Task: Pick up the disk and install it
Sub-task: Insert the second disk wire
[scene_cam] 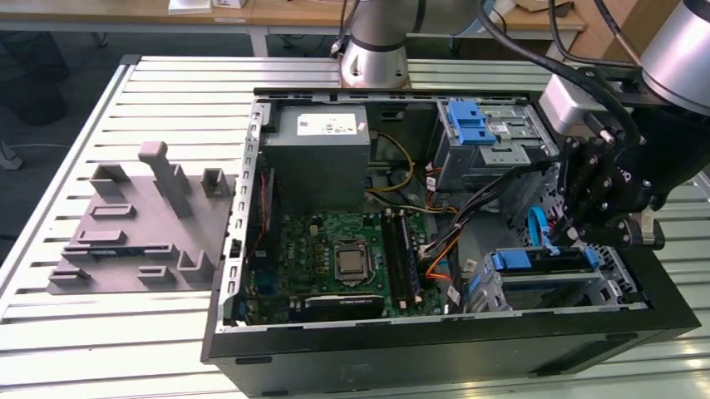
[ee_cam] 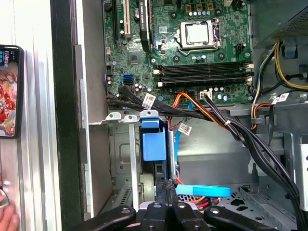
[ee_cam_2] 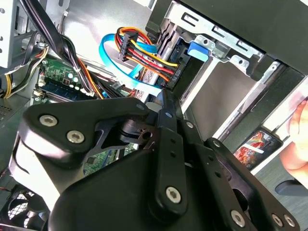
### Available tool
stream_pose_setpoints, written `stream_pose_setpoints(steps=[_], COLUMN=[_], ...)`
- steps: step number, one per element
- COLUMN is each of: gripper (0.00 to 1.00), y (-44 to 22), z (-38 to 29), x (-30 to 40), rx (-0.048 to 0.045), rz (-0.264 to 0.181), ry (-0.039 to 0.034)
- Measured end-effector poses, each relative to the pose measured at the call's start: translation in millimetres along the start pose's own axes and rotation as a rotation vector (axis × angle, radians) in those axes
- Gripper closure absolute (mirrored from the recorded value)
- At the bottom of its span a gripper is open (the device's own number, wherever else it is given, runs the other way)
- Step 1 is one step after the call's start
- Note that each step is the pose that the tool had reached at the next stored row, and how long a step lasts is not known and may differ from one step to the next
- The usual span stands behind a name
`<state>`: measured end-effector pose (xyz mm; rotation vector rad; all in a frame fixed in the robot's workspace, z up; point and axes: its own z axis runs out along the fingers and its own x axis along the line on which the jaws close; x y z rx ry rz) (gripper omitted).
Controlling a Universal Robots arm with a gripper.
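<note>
Slatted metal table (scene_cam: 133, 91) — open black computer case (scene_cam: 444, 353) on it, grey moulded fixture (scene_cam: 133, 241) beside case.

An open black computer case (scene_cam: 444, 353) lies on its side on the slatted metal table (scene_cam: 166, 91), with a grey plastic fixture (scene_cam: 139, 224) beside it toward the exterior view's left. Inside the case, the green motherboard (scene_cam: 332, 258) sits just below the grey power supply (scene_cam: 322, 158). A silver drive cage with a blue latch (scene_cam: 483, 137) stands near the power supply, toward the exterior view's right.
</note>
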<state>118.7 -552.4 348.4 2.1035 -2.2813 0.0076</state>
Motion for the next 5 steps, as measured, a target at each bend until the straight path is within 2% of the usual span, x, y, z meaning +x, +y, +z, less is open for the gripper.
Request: stream_pose_setpoints(steps=[5], gripper=[0.89], y=[0.0], z=[-2.1], x=[0.1], rx=[0.0], rz=[0.0], ry=[0.0])
